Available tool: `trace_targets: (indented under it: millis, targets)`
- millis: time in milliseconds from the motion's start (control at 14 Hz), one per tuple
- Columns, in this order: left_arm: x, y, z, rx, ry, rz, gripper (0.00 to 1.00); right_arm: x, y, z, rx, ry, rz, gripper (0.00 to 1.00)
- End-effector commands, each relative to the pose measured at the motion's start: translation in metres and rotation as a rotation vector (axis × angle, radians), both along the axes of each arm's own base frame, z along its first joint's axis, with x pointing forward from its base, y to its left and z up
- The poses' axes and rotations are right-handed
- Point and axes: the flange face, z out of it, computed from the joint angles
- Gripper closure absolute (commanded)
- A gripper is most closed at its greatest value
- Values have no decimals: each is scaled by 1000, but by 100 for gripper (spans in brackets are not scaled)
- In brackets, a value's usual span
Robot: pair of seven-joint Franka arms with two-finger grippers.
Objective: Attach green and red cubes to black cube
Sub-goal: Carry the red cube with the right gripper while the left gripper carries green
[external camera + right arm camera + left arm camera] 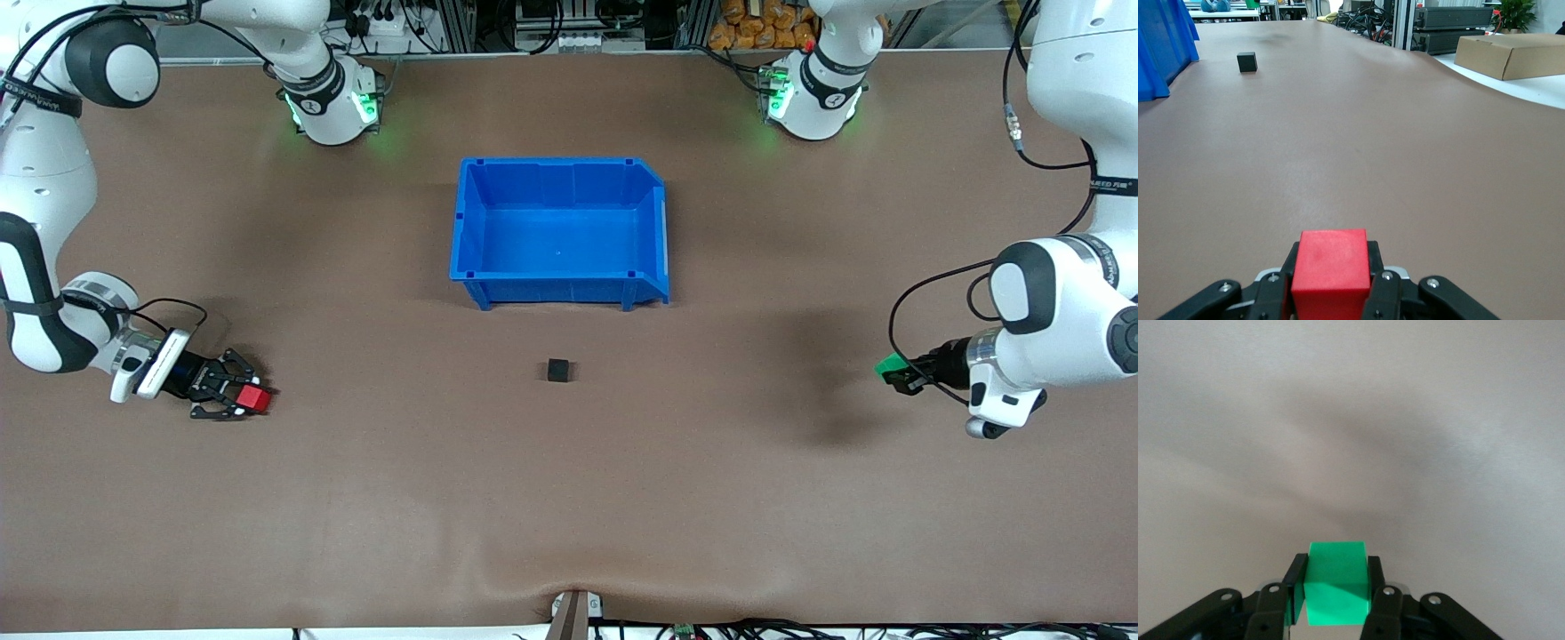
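Brown matting covers my table; the black cube (558, 370) lies bare at six o'clock of the blue bin (558, 289), well apart from both grippers. My right gripper (253, 398) clamps the red cube (256, 399); my left gripper (892, 372) clamps the green cube (887, 366). Only my right wrist view shows a cardboard box (1511, 55).

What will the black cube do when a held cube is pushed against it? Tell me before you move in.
The black cube is small and sits loose on the smooth table, so it will probably slide rather than hold still. Its flat faces make rolling unlikely; tipping seems unlikely too. It looks rigid, like the red cube clamped undeformed in the right claw.
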Motion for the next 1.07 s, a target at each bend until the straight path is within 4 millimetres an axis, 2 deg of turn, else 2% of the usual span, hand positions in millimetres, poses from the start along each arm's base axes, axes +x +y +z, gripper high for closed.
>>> trace_targets:
  millis: [0, 71, 286, 429, 571, 857, 1000]
  targets:
    - [6, -39, 21, -5, 5, -1, 100, 20, 17, 21, -26, 36, 48, 100]
    - [6, -57, 27, -8, 19, -18, 100, 28, 26, 29, -38, 96, 59, 100]
    - [11, -89, 41, 1, 12, 21, 100, 56, 37, 57, -117, 197, 90, 100]
    - [10, -110, 44, -2, 17, 57, 100, 72, 50, 72, -166, 222, 108, 100]
    - [11, -130, 46, -3, 20, 101, 100, 83, 62, 86, -219, 261, 123, 100]
    - [11, -168, 52, -16, 25, 159, 100, 102, 85, 130, -367, 355, 128, 100]
    - [9, -182, 49, -15, 34, 179, 100, 107, 109, 145, -423, 378, 144, 100]
